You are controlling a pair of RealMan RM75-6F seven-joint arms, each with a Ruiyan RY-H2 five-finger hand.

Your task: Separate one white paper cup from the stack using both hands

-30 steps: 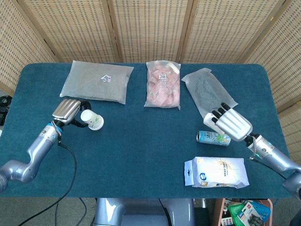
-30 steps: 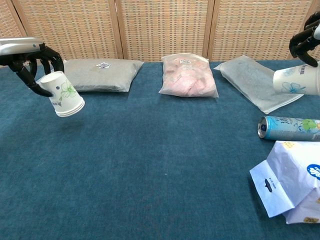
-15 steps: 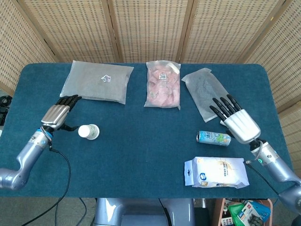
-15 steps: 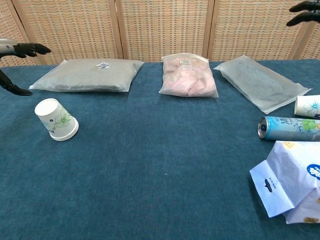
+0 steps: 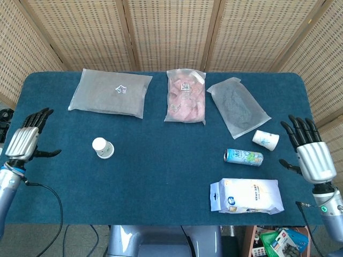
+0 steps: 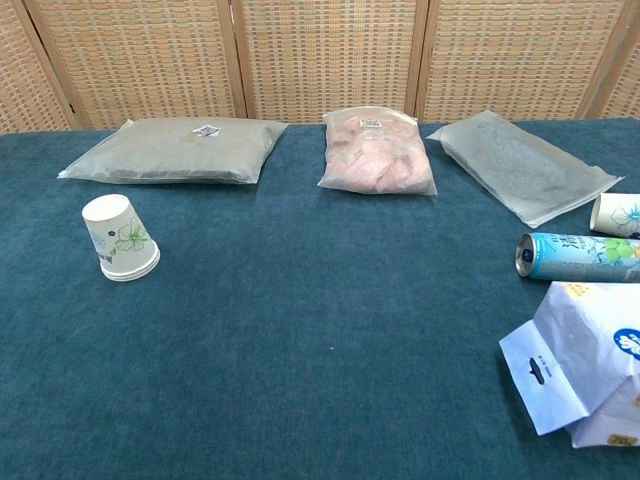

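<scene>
A short stack of white paper cups (image 5: 102,148) (image 6: 122,238) with a green leaf print stands upside down on the left of the blue table. A single white paper cup (image 5: 266,140) (image 6: 616,213) lies on its side at the right, just beyond the can. My left hand (image 5: 24,141) hovers at the table's left edge, fingers spread and holding nothing, well left of the stack. My right hand (image 5: 309,154) is at the right edge, fingers spread and empty, right of the lone cup. The chest view shows neither hand.
A grey padded bag (image 5: 110,92), a pink packet (image 5: 186,96) and a flat grey pouch (image 5: 237,105) line the back. A drink can (image 5: 243,157) lies on its side at the right, with a white and blue bag (image 5: 247,196) near the front edge.
Both hands let go of their cups and drew back outward to the table's side edges. The stack now stands upside down on the left; the single cup lies by the can.
</scene>
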